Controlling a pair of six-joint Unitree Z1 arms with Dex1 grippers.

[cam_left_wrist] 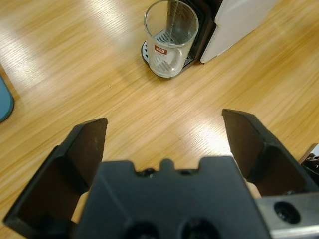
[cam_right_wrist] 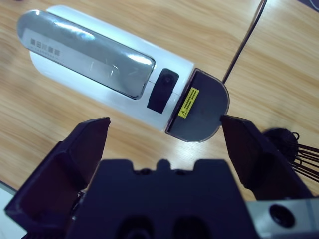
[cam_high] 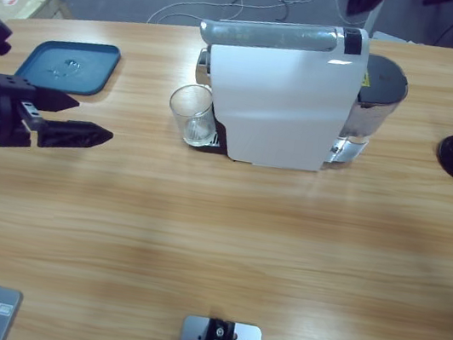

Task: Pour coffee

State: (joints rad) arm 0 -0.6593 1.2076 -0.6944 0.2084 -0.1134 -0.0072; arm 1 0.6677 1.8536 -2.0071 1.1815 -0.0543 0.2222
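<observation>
High view: a glass (cam_high: 192, 115) is stood on the drip tray at 9 o'clock of the coffee machine (cam_high: 282, 92); a blue tray (cam_high: 69, 66) is laid far left.

Left wrist view: the left gripper (cam_left_wrist: 164, 132) is held spread and empty; the glass (cam_left_wrist: 170, 39) is seen at 12 o'clock; coffee cannot be made out inside.

Right wrist view: the right gripper (cam_right_wrist: 164, 134) is held spread above the machine (cam_right_wrist: 109, 74).

Even overhead light across my high view; the long pale wooden table (cam_high: 214, 246) reads clearly, with soft shadows under the white boxy coffee machine (cam_high: 280, 101). Bright glare streaks on the wood in my left wrist view. The machine's silver chrome lid (cam_right_wrist: 89, 55) throws reflections. Near black jaws look soft, slightly blurred.
</observation>
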